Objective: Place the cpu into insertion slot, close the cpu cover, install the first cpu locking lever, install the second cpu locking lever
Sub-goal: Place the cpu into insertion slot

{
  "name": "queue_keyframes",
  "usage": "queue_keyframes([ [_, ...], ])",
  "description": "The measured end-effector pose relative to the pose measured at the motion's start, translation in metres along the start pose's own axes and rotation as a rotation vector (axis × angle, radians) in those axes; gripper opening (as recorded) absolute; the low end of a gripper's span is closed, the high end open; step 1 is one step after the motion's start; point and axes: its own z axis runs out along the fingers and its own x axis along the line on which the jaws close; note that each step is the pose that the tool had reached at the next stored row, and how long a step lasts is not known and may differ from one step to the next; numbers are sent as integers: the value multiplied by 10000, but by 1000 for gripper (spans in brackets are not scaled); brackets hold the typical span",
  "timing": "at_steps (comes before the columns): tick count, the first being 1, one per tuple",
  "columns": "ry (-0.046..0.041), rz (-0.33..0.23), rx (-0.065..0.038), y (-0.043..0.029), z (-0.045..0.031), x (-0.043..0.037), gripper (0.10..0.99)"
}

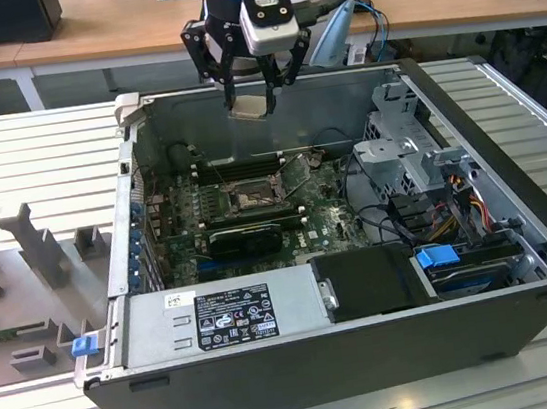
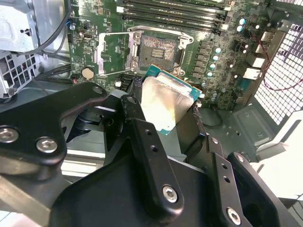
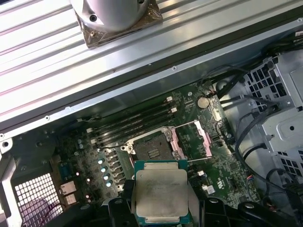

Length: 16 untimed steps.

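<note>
My gripper (image 1: 247, 95) hangs over the inside of the open computer case, shut on the cpu (image 1: 248, 106). The cpu (image 2: 165, 101) is a flat square chip with a pale silvery face and a green edge, pinched at two opposite sides by the black fingers (image 2: 134, 106). Below it on the green motherboard (image 1: 331, 219) lies the insertion slot (image 2: 158, 46), black-rimmed and bare. The cpu cover (image 2: 112, 51), a thin silvery frame, stands swung open beside the slot. In the first wrist view the cpu (image 3: 161, 196) sits a little short of the insertion slot (image 3: 152, 147) and the cpu cover (image 3: 191, 139).
Long black memory slots (image 1: 239, 169) run behind the socket. A grey drive cage (image 1: 402, 142) with cables fills the case on the exterior view's right. A power supply (image 1: 223, 317) and a black box (image 1: 370, 283) line the front. Grey foam forms (image 1: 22, 288) lie outside the case.
</note>
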Motion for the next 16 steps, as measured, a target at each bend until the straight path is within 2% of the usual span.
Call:
queue_keyframes([
  [11,-32,356,-7,0,0,0,533],
  [16,-64,696,-8,0,0,0,533],
])
